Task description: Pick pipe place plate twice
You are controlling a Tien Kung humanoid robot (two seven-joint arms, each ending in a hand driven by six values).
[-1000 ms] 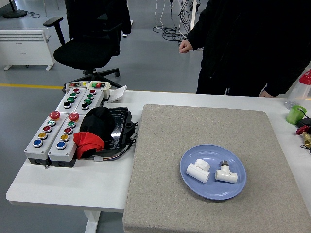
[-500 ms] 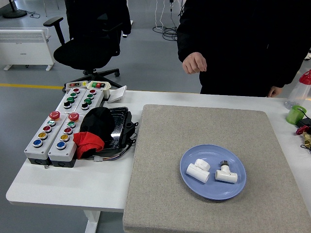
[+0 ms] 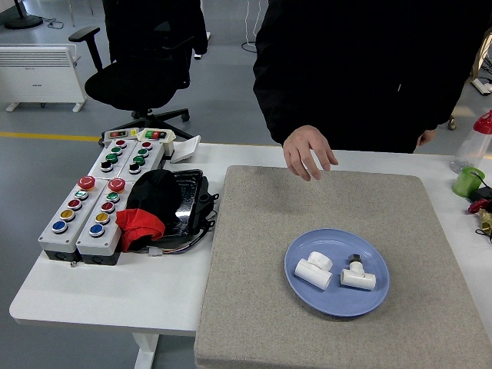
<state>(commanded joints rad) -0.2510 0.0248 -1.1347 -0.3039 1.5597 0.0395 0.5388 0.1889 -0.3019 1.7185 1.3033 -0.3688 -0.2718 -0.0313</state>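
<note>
Sitting at about nine o'clock on the table (image 3: 108, 296) are four grey button boxes (image 3: 96, 201), and lying just beside them toward the centre is a black and red bundle (image 3: 150, 206) on a dark tray. No robot hand is showing anywhere, so nothing can be said of how its fingers are standing.

Covering the middle and right of the table is a grey mat (image 3: 254, 292). Reaching in over its twelve o'clock edge is a person's hand (image 3: 306, 151), fingers spread and pointing down, holding nothing and hovering well apart from the plate.

Resting on the mat at about four o'clock is the blue plate (image 3: 304, 294). Both pipe pieces are lying inside it: a tee (image 3: 317, 269) toward the plate's nine o'clock and a tee (image 3: 357, 275) toward its three o'clock, close together but seemingly not touching. Judged from this, both placements are looking done.

The fittings are appearing to be white plastic, so probably light, rigid and not fragile, but smooth and rounded, so they are likely slipping or rolling under a loose pinch. The straight barrel of each is looking like the safest place to take hold, fingers closing across it, not on the flared collars.

Standing at two o'clock near the table edge is a green cup (image 3: 468, 181).
</note>
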